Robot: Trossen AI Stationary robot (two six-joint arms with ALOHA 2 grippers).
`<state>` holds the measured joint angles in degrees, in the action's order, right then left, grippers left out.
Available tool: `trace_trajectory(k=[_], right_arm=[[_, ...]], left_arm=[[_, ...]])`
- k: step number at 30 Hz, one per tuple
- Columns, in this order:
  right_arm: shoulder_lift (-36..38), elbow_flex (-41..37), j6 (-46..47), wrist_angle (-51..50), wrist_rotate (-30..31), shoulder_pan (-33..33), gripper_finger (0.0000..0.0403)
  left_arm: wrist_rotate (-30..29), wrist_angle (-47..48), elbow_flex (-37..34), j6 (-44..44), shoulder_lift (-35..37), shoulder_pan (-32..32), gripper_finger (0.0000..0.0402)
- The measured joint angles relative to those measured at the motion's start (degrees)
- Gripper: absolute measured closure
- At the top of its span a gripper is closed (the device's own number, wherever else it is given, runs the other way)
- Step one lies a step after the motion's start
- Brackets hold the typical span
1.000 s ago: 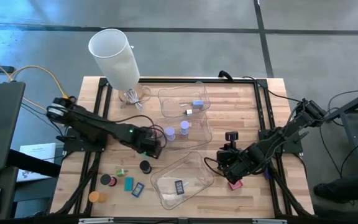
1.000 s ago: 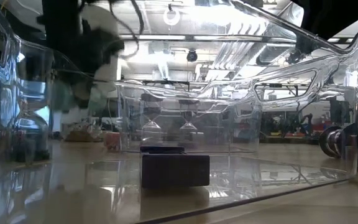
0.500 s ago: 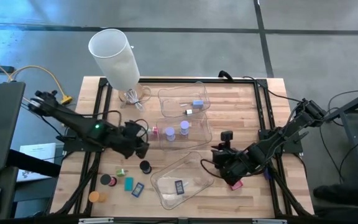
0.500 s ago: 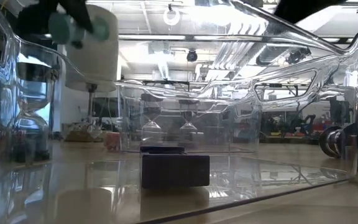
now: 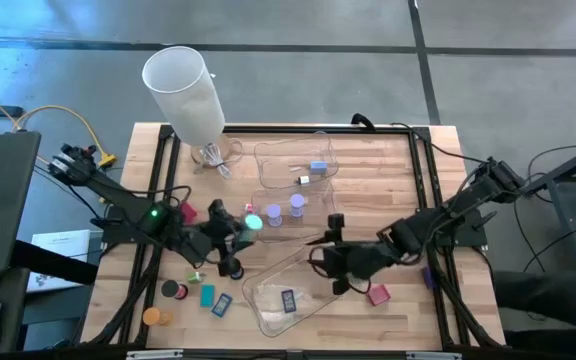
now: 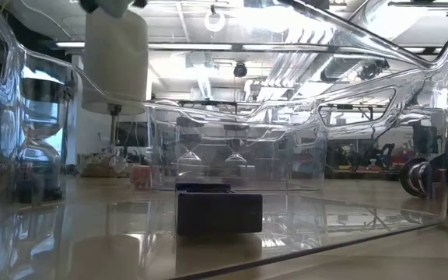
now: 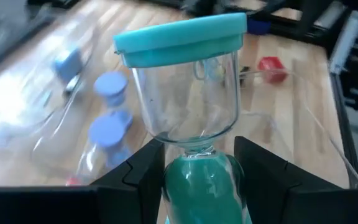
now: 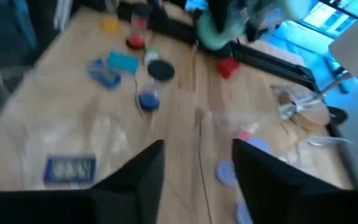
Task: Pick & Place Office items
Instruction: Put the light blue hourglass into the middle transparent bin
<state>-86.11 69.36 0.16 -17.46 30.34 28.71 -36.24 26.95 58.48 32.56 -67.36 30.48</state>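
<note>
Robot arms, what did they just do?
The right pincer opened and slid left, over the near tray. The left pincer lifted the teal hourglass higher. Everything else stayed put.

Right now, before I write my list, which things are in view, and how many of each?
Lamp shade: 1, white, far left corner.
Clear trays: 3, in a row along the table's middle.
Blue block: 1, far tray.
Lilac cylinders: 2, middle tray.
Dark rectangle: 1, near tray.
Pink block: 1, right of near tray.
Red block: 1, left side.
Black cylinders: 2; teal rectangle, blue rectangle, orange cylinder: 1 each, near left.
Teal sand timer: 1, in left gripper.
Left gripper: shut on timer, left of middle tray.
Right gripper: open, empty, at near tray's right.
</note>
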Motion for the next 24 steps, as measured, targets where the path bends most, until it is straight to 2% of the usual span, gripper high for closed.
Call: trace_trajectory(k=[5,10,17,24], right_arm=[[0.0,0.0,5.9,6.0,-3.8,-3.3,0.0138],[0.1,0.0,10.3,9.3,-4.0,-5.1,0.0090],[-2.6,0.0,5.9,19.7,-8.2,-5.9,0.0072],[-6.0,0.0,-1.6,24.9,-7.9,-7.2,0.0077]], left_arm=[[0.1,-7.1,0.0,-13.3,-4.1,1.3,0.0240],[1.7,-11.0,0.0,-19.2,-7.1,2.5,0.0240],[1.8,-12.8,0.0,-20.5,-8.4,2.0,0.0240],[1.6,-15.7,0.0,-21.9,-8.9,0.0,0.0240]])
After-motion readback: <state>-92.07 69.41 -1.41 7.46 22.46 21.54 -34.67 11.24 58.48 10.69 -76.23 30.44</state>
